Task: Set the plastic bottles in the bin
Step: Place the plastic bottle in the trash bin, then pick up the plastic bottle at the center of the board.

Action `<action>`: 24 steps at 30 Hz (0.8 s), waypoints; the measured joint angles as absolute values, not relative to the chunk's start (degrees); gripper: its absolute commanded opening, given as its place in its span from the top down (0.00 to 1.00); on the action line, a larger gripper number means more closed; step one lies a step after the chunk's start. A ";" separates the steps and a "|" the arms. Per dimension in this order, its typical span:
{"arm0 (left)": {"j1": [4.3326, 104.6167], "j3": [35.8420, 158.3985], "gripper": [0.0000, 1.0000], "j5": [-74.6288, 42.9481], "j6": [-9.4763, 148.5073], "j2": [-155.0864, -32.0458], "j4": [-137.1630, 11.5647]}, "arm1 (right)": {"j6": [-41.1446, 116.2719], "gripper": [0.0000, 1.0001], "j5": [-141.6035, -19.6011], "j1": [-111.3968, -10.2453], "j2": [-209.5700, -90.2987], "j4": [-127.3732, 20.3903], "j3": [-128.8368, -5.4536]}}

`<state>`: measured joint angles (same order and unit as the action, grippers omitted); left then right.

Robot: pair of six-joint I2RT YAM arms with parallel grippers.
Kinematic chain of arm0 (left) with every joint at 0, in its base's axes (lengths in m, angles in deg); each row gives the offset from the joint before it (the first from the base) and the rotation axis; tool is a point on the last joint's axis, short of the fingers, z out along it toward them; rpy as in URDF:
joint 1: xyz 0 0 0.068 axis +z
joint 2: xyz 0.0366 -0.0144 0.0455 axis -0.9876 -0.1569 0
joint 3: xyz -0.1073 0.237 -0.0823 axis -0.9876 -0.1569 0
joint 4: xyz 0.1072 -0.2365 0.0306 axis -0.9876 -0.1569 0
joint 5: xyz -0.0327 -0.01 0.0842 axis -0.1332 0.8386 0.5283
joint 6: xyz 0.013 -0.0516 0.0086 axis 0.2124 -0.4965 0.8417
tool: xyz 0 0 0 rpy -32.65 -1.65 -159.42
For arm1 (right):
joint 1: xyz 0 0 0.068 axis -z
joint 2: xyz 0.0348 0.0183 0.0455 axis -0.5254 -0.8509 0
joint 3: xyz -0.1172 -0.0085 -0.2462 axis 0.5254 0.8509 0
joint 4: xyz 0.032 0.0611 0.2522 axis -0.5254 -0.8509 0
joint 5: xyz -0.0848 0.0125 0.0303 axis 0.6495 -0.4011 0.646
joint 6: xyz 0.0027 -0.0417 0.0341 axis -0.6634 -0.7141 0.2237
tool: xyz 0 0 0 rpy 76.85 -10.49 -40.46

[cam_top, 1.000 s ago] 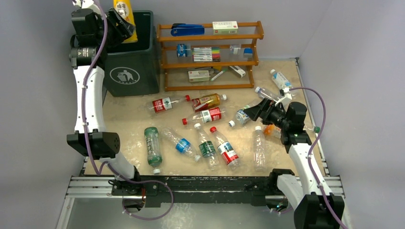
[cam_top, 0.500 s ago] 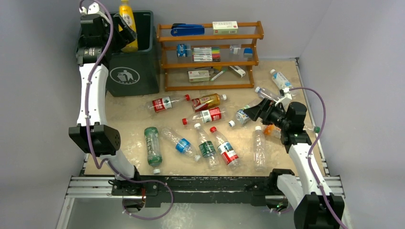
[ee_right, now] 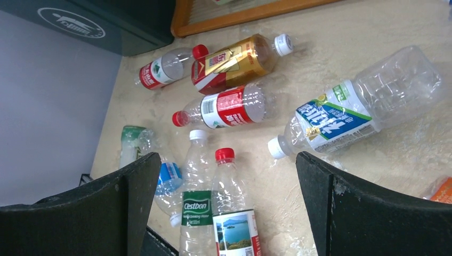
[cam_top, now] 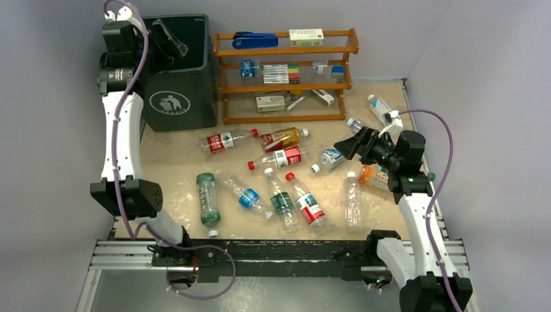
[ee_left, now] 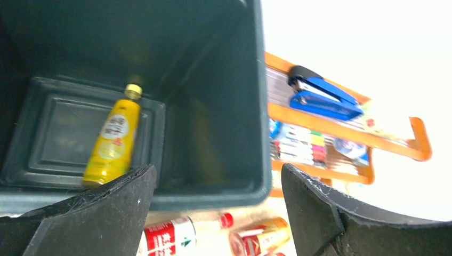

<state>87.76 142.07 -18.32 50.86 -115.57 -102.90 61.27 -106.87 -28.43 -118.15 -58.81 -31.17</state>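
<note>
The dark green bin (cam_top: 177, 97) stands at the back left. My left gripper (cam_top: 170, 39) is open and empty above it. In the left wrist view (ee_left: 218, 210) a yellow bottle (ee_left: 112, 143) lies on the bin's floor (ee_left: 58, 138). Several plastic bottles lie on the table: a red-label one (cam_top: 224, 141), an amber one (cam_top: 283, 138), a green one (cam_top: 208, 197). My right gripper (cam_top: 344, 148) is open and empty, raised just right of a clear blue-and-green-label bottle (cam_top: 330, 158). That bottle (ee_right: 362, 109) shows in the right wrist view (ee_right: 229, 208), beyond the fingers.
An orange-brown wooden rack (cam_top: 286, 75) with a blue stapler, markers and small boxes stands right of the bin. Clear bottles (cam_top: 382, 107) lie at the far right edge, an orange one (cam_top: 370, 174) beside my right arm. Grey walls close in both sides.
The yellow bottle has left my left gripper and now lies in the bin; the gripper is open. My right gripper has moved up a little from the blue-and-green-label bottle.
</note>
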 measured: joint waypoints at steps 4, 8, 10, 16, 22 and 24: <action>87.76 136.78 0.13 -22.47 49.79 -108.81 -102.73 | 59.17 0.00 -106.54 -28.43 -115.90 -63.77 -34.73; 87.56 130.75 0.12 -26.96 48.63 -99.37 -102.29 | 56.90 0.00 -105.91 -28.43 -112.73 -68.71 -36.04; 86.78 127.45 0.12 -28.16 48.06 -94.89 -101.35 | 56.49 0.00 -105.76 -28.43 -111.31 -70.92 -36.02; 74.21 113.05 0.11 -26.67 47.14 -85.45 -98.01 | 56.20 0.00 -105.93 -28.43 -108.58 -73.50 -34.12; 64.88 102.77 0.11 -21.43 48.34 -90.26 -99.01 | 55.55 0.00 -105.95 -28.62 -113.32 -74.24 -33.49; 64.22 100.54 0.11 -19.57 49.63 -92.70 -101.50 | 55.13 0.00 -105.85 -28.67 -116.62 -74.79 -33.97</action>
<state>64.22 100.54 -19.57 49.63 -92.70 -101.50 55.13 -105.85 -28.67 -116.62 -74.79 -33.97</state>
